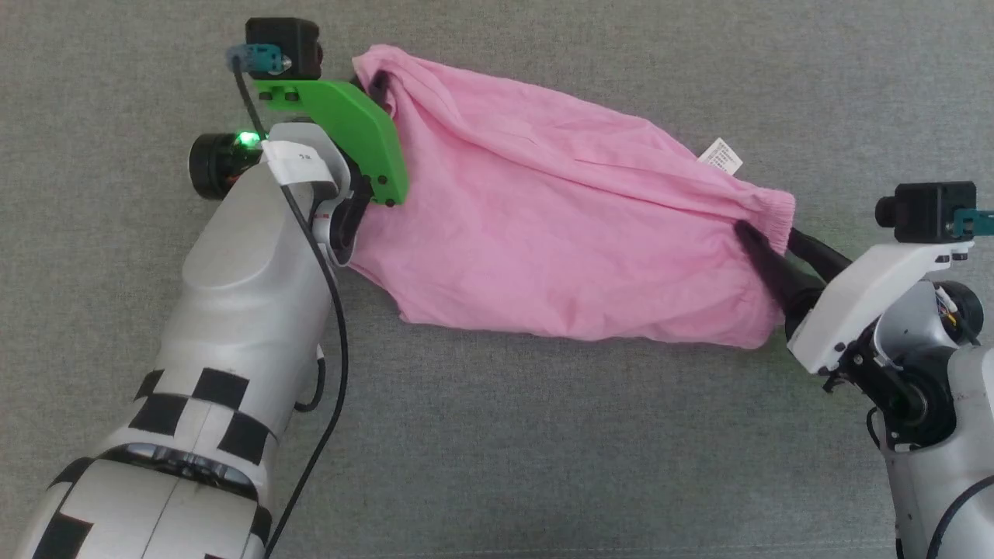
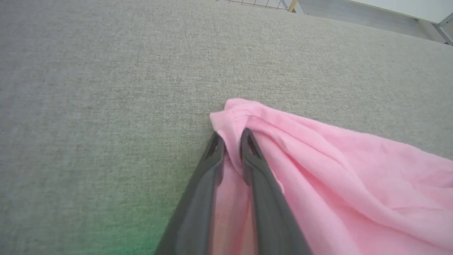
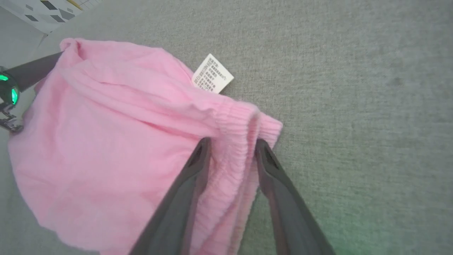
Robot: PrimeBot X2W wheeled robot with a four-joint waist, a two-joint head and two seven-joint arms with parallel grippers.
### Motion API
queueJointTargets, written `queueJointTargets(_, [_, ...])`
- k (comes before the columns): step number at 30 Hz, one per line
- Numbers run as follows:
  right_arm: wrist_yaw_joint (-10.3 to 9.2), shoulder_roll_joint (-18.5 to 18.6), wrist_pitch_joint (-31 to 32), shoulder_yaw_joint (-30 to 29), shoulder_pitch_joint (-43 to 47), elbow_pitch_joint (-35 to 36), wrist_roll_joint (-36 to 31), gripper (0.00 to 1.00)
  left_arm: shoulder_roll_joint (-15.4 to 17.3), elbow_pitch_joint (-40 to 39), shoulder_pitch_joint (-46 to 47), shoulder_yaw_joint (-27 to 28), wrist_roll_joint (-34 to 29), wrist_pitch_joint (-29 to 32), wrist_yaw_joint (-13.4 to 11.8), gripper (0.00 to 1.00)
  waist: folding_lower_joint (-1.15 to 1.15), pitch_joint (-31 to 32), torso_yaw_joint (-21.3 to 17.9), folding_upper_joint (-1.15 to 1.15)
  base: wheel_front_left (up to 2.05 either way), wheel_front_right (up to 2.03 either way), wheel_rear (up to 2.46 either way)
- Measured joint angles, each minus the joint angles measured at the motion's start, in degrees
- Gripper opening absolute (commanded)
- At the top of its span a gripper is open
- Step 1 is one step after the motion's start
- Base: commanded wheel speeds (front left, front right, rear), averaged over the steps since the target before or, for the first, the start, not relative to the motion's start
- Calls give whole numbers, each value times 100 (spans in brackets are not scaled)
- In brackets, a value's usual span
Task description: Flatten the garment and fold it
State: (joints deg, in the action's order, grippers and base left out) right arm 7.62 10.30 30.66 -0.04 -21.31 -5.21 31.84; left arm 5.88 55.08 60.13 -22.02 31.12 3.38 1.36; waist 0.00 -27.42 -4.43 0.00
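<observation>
The garment (image 1: 543,225), light pink shorts, lies stretched sideways and wrinkled on the grey surface. Its white label (image 1: 721,155) (image 3: 212,73) sticks out near the gathered waistband (image 1: 770,208) (image 3: 244,120). My left gripper (image 2: 231,140) is at the garment's (image 2: 336,177) far left corner, jaws a little apart with a fold of fabric between them; in the head view the gripper (image 1: 378,84) is largely hidden by its green mount. My right gripper (image 1: 770,234) (image 3: 232,145) is open and straddles the waistband at the right end of the garment (image 3: 106,141), one finger on top and one beside it.
The grey fabric surface (image 1: 497,466) stretches around the garment on all sides. Its far edge, with floor beyond it, shows in the left wrist view (image 2: 354,21). A black cable (image 1: 335,326) hangs along my left forearm.
</observation>
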Motion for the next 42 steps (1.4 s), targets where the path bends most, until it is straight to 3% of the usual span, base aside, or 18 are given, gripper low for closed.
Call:
queueJointTargets(5, [-5,51,-240,1,241,42,101,100,-23,174,13,164,148,-304,3,100,0,213,30,0,0,0,0])
queueJointTargets(11, [-5,-56,-721,-291,600,280,-42,100,85,-105,-20,344,359,-1085,259,100,0,597,110,0,0,0,0])
queueJointTargets(17, [-5,-364,-872,-708,1212,560,-1147,100,397,-1040,-935,324,243,-1719,356,100,0,1083,220,0,0,0,0])
queueJointTargets(19, [-5,-482,-705,-781,1424,662,-1470,100,542,-1478,-1419,301,104,-1769,272,100,0,1227,267,0,0,0,0])
queueJointTargets(24, [-5,-681,-93,-816,1766,829,-2118,100,950,-2976,-2737,434,-413,-1803,-219,100,0,1512,435,0,0,0,0])
queueJointTargets(29, [-5,-725,121,-872,1717,669,-2282,100,1040,-4263,-4022,798,-516,-1809,-709,100,0,1620,629,0,0,0,0])
queueJointTargets(35, [-4,-730,165,-812,1325,30,-2319,100,1053,-5022,-4836,925,-485,-1807,-981,100,0,1608,794,0,0,0,0])
queueJointTargets(42, [-4,-736,160,-918,1010,-719,-2529,100,1047,-5292,-5049,898,-430,-1699,-1060,100,0,1512,912,0,0,0,0])
